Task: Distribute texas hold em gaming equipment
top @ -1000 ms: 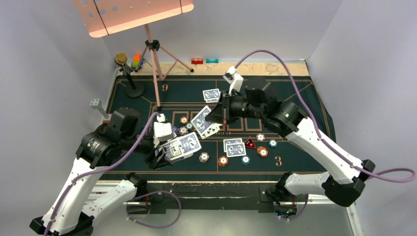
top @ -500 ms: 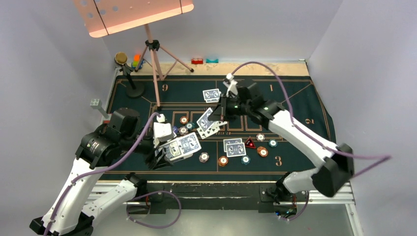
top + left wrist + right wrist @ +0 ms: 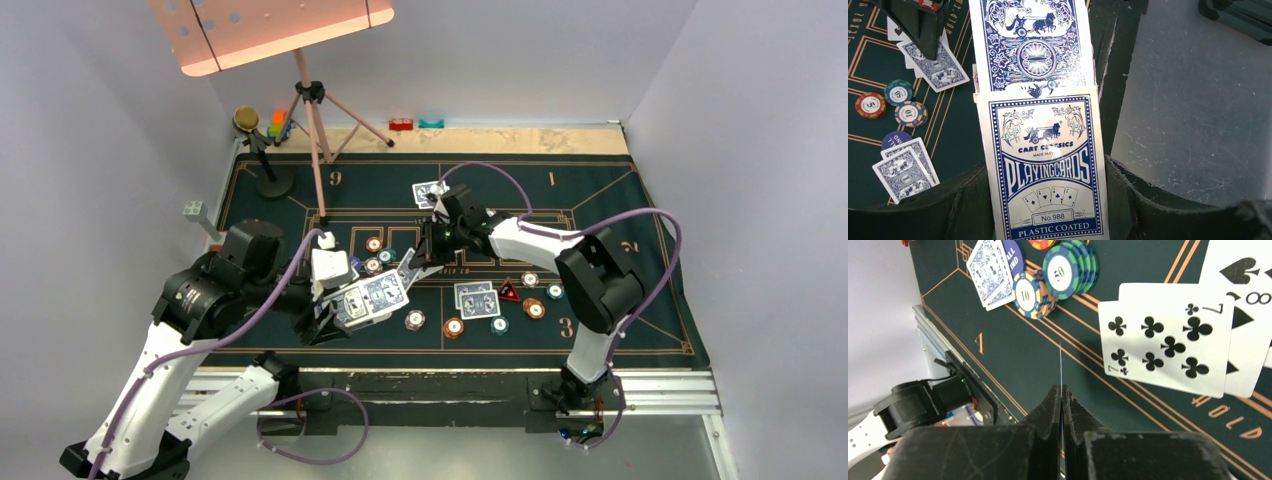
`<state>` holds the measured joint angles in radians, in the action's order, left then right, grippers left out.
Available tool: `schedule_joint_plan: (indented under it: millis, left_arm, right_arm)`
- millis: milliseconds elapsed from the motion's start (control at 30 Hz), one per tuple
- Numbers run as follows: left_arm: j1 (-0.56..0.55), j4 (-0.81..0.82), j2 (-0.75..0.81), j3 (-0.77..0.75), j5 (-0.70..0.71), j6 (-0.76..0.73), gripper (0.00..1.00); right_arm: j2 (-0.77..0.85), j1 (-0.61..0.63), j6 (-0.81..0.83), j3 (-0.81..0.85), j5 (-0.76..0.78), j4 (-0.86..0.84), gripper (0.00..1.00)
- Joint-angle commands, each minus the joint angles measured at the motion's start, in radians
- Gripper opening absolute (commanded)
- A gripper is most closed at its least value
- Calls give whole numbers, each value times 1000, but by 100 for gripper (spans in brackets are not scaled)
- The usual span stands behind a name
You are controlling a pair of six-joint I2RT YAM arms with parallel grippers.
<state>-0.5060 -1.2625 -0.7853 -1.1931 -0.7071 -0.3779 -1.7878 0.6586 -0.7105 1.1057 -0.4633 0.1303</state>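
Note:
My left gripper (image 3: 335,315) is shut on a blue-and-white playing card box (image 3: 1045,165), with a patterned-back card (image 3: 1030,45) sticking out of its far end. Just beyond it, my right gripper (image 3: 430,246) is shut on a single card (image 3: 1061,362), which shows edge-on between the closed fingers in the right wrist view. Face-up cards, a seven of clubs (image 3: 1168,345) and an eight of spades (image 3: 1248,315), lie on the mat. Face-down pairs (image 3: 478,300) (image 3: 430,192), poker chips (image 3: 533,308) (image 3: 1033,292), a blue disc (image 3: 895,140) and the red triangular marker (image 3: 509,292) lie around them.
The dark green printed mat (image 3: 610,200) covers the table. A tripod (image 3: 318,150) carrying a pink tray (image 3: 270,30) stands at the back left, beside a small dark stand (image 3: 262,150) and toy blocks (image 3: 276,122). Small red (image 3: 401,124) and teal (image 3: 431,123) pieces sit at the back edge.
The right arm has folded in, and its gripper has moved left and nearer with the card, towards the box in the left gripper. The left arm has not moved.

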Motion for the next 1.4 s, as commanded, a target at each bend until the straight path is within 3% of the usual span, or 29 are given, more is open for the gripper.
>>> schedule_joint_plan:
  millis: [0, 233, 267, 367, 567, 700, 833, 1000, 1133, 1367]
  left_arm:
    - [3, 21, 3, -36, -37, 0, 0]
    - [4, 18, 1, -39, -35, -1, 0]
    - [4, 17, 2, -40, -33, -2, 0]
    - [4, 13, 3, -42, -29, -5, 0]
    - [4, 14, 4, -39, -31, -4, 0]
    - [4, 14, 7, -37, -31, -3, 0]
    - [6, 19, 6, -36, -33, -1, 0]
    - [4, 28, 4, -31, -35, 3, 0]
    - [5, 41, -1, -33, -37, 10, 0]
    - [4, 48, -14, -41, -41, 17, 0]
  right_arm:
    - [-41, -2, 15, 8, 27, -76, 0]
    - [-100, -1, 39, 34, 95, -34, 0]
    - [-98, 0, 48, 41, 109, -14, 4]
    - [-80, 4, 81, 72, 180, 73, 28]
    - [47, 4, 106, 106, 255, 173, 68]
    - [179, 6, 117, 136, 262, 244, 84]
    - [323, 6, 122, 162, 237, 309, 90]
    - [480, 20, 80, 150, 90, 285, 93]
    - [564, 95, 32, 156, 95, 288, 94]
    - [554, 241, -36, 166, 25, 233, 96]
